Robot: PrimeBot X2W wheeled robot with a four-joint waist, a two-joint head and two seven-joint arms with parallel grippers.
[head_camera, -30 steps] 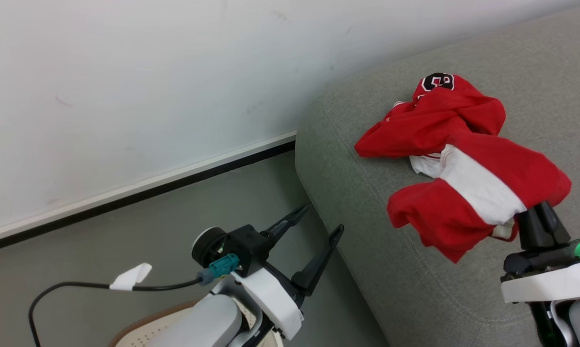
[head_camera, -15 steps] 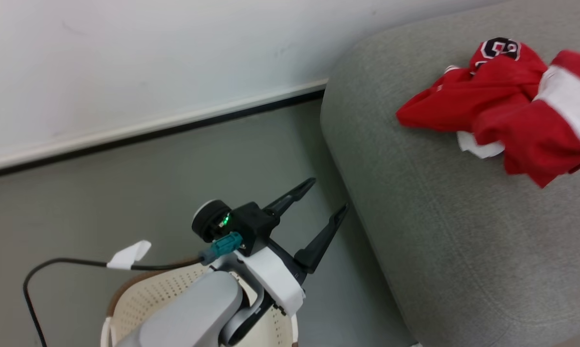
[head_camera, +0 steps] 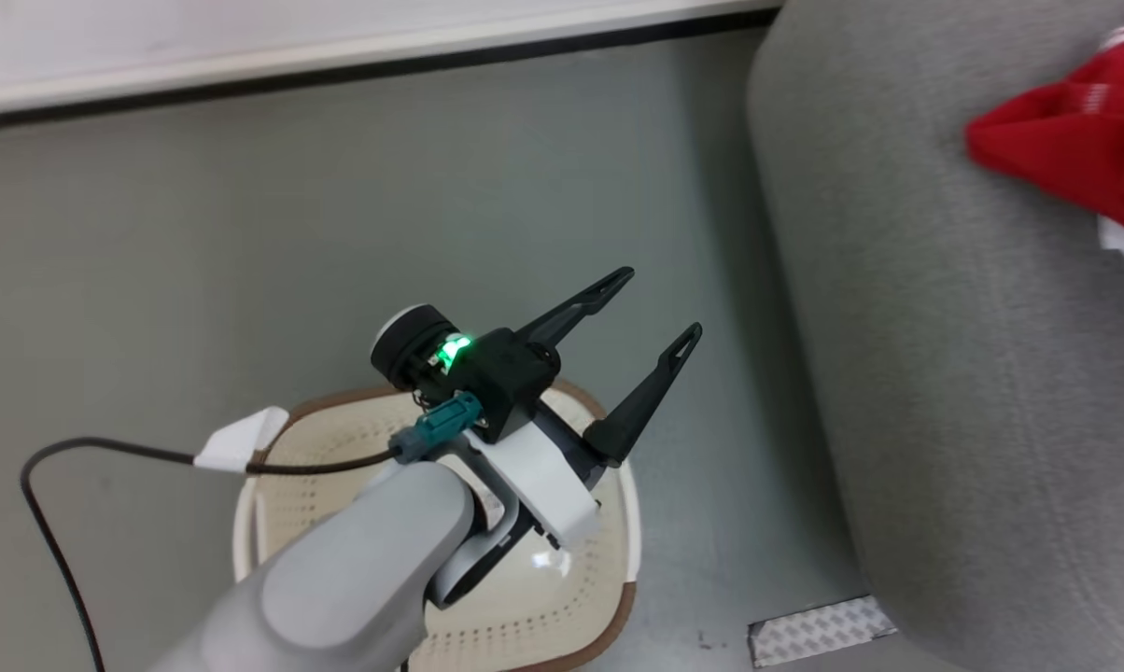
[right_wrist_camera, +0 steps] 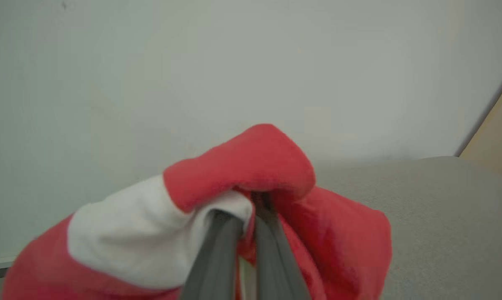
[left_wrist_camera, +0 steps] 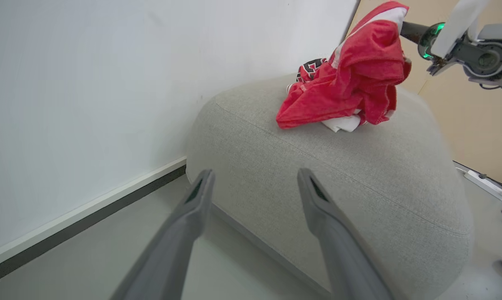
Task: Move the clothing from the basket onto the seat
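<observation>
On the sofa [head_camera: 945, 420], near its wall-side end, the red clothes [left_wrist_camera: 351, 83] sit in a heap. One red-and-white piece is pinched up at its top by the right gripper [right_wrist_camera: 249, 216], fingers clamped tight on a fold. That piece hangs roughly straight down from the grip, lower end prob. touching the heap, tho the folds hide exactly where. So the drop spot lies directly under the right gripper, over the sofa top & inside its edge. Next move, I'd judge, is just letting go, maybe after a small dip. Right arm comes in about level, fingers aimed at the wall [right_wrist_camera: 109, 62]. Left gripper [head_camera: 660, 301] hovers w/ fingers spread wide, nothing in them, above the basket [head_camera: 562, 616] on the floor [head_camera: 245, 233], well apart from the clothes. Basket looks empty where the arm doesn't cover it.
</observation>
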